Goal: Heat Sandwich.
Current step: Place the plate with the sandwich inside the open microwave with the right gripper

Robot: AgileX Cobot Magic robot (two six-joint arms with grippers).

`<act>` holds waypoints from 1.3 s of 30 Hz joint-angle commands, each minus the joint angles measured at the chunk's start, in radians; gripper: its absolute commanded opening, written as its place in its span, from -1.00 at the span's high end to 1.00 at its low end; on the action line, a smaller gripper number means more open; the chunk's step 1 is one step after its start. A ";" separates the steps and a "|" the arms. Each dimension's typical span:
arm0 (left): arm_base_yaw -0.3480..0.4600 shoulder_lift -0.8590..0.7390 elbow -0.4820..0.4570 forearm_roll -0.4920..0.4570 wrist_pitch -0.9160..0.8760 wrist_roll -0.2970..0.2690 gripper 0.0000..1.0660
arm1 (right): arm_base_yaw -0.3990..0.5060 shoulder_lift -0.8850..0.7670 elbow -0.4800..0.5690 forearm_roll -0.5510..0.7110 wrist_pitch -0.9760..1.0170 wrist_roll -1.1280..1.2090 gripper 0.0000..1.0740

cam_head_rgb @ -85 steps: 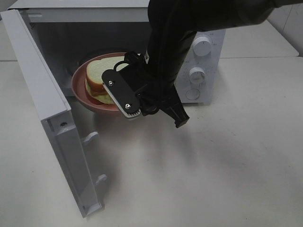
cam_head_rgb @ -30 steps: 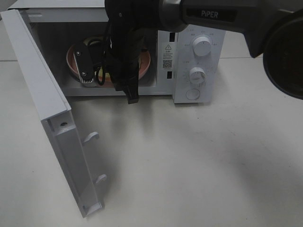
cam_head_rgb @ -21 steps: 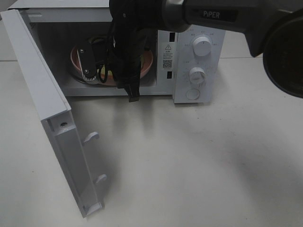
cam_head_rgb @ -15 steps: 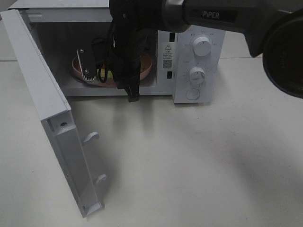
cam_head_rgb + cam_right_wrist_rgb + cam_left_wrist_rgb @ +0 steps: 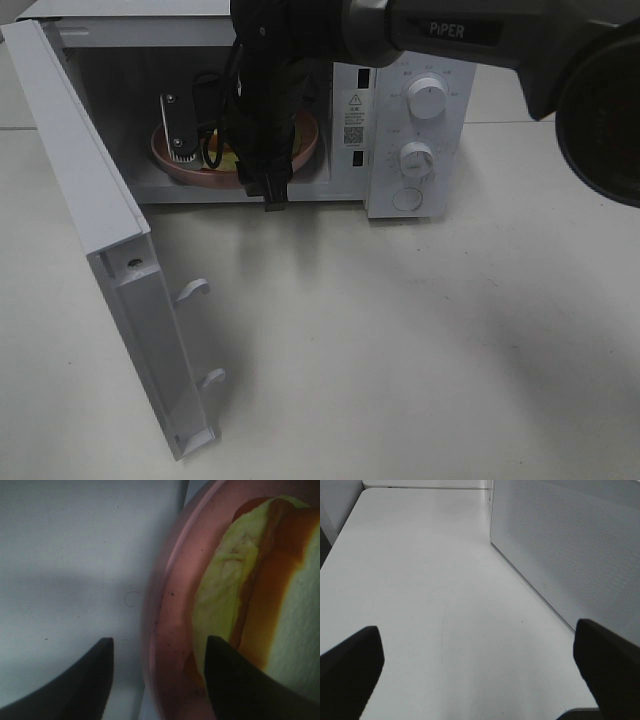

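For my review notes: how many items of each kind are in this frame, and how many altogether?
Microwave: 1
Pink plate: 1
Sandwich: 1
Total: 3

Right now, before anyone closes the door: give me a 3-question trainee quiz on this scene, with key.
1. True or false: the microwave door stands open.
2. Where is the pink plate carrying the sandwich? A) on the table in front B) inside the microwave C) on top of the microwave
3. Fill in: the right gripper has its jaws ____, one on either side of the plate's rim.
Key: 1 true; 2 B; 3 open.
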State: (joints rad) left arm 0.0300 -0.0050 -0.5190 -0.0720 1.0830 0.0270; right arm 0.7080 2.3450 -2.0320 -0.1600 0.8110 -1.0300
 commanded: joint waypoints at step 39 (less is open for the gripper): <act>0.005 -0.004 0.002 0.001 -0.014 -0.001 -0.83 | 0.026 -0.189 0.285 -0.061 -0.182 0.263 -0.40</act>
State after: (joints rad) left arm 0.0300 -0.0050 -0.5190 -0.0720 1.0830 0.0270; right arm 0.7300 2.1670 -1.7540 -0.2090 0.6380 -0.7970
